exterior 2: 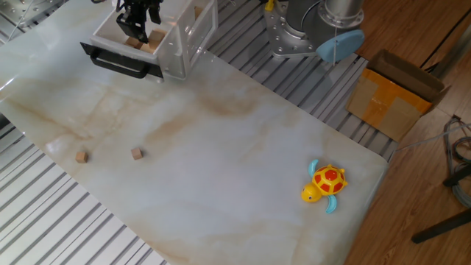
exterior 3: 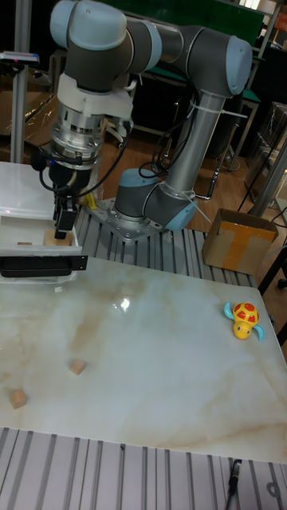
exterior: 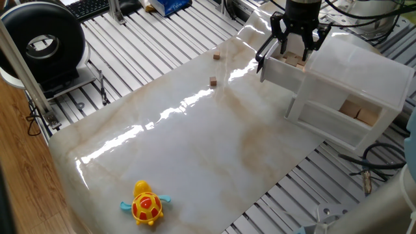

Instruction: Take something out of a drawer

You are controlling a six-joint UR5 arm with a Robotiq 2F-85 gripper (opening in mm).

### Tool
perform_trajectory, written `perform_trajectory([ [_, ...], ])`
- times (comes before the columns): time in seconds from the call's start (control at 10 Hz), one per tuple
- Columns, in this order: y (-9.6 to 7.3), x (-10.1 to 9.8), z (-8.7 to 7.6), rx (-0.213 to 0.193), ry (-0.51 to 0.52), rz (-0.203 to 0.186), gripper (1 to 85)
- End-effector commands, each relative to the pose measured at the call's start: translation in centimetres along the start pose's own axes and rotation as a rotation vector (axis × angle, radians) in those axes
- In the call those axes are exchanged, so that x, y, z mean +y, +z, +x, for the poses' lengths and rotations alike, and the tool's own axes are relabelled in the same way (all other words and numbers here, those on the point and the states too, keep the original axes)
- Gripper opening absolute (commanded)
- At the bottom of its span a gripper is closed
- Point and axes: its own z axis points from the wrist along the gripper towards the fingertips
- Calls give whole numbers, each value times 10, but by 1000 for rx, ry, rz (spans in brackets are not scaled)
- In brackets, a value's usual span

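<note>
Left to right in the tall fixed view: two small pale tan cubes (exterior 3: 77, 366) are lying on the marbled counter (exterior 3: 159, 351) at 7 o'clock. At 10 o'clock, the pulled-out top drawer of the white translucent plastic unit (exterior 3: 32, 239) is holding the pale tan wooden block (exterior 3: 60, 234). The black two-finger end effector (exterior 3: 64, 221) is reaching in around it; it is not clenched. The block is likely light, rigid and non-fragile, best pinched across opposite flat faces. No writing is legible.
</note>
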Motion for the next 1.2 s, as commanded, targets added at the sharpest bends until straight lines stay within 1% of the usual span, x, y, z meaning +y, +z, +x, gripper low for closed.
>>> perform_trajectory([
  [0.0, 3, 0, -5, -19, 9, 12, 547],
  [0.5, 12, 3, -10, -22, 7, 11, 553],
  [0.8, 11, 4, -10, -25, 7, 13, 553],
  [1.1, 12, -1, -10, -24, 13, 22, 553],
])
